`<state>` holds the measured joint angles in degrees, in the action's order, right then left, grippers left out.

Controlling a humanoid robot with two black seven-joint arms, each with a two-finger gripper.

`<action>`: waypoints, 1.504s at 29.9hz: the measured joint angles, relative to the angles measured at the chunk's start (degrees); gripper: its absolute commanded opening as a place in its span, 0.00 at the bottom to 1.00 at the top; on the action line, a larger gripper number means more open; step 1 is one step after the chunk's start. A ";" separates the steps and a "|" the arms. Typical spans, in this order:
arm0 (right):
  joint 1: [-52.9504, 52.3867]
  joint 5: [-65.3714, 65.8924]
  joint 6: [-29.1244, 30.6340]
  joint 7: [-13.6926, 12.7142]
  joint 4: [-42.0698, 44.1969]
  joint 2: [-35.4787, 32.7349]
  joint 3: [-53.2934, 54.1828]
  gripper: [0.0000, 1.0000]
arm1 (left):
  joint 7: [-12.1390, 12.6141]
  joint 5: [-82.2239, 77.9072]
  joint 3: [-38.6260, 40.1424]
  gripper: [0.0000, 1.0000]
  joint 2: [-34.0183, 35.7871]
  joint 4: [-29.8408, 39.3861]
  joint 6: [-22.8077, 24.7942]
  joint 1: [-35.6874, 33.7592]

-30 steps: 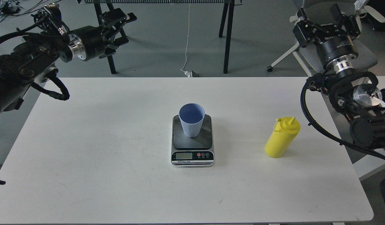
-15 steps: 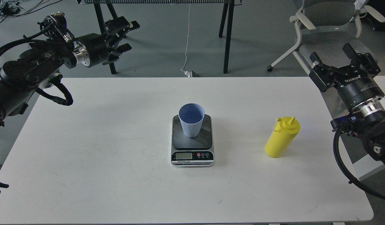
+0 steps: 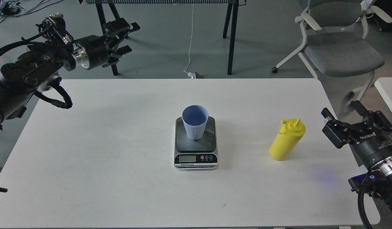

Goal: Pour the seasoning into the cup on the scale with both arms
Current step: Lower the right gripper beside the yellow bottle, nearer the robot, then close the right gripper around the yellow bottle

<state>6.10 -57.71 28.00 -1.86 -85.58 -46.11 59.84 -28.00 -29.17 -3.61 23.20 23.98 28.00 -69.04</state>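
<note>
White table (image 3: 103, 143) carries the scale (image 3: 196, 144) with the cup (image 3: 195, 121) upright on it; the seasoning bottle (image 3: 287, 139) stands to its right. Left gripper (image 3: 122, 36) and right gripper (image 3: 345, 116) both hang spread and empty.

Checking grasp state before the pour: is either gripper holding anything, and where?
Nothing held. Right gripper is open beside the seasoning, not touching; left gripper is open above the table's far-left corner.

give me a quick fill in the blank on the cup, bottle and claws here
1. The blue cup stands on the ____.
2. The yellow bottle stands to the ____ of the scale.
3. The claw nearest the bottle is the ____ one.
4. Both claws hold ____.

Missing words: scale; right; right; nothing
</note>
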 measured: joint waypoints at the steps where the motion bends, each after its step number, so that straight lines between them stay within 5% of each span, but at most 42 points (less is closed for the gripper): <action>1: 0.79 0.18 0.00 -0.03 -0.01 -0.01 -0.24 0.99 | 0.00 0.00 0.00 0.99 -0.06 0.00 0.00 0.06; 23: 5.24 7.13 0.00 -0.68 1.18 4.03 -5.69 0.99 | 0.00 -0.01 0.00 0.99 -0.26 0.01 0.00 0.48; 45: -2.26 9.18 0.00 -0.79 11.81 11.04 -9.98 0.99 | 0.00 -0.01 0.00 0.99 0.04 0.01 0.00 0.93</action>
<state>3.84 -48.53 28.00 -2.64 -73.77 -35.07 49.86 -28.00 -29.18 -3.60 23.25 24.00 28.00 -68.11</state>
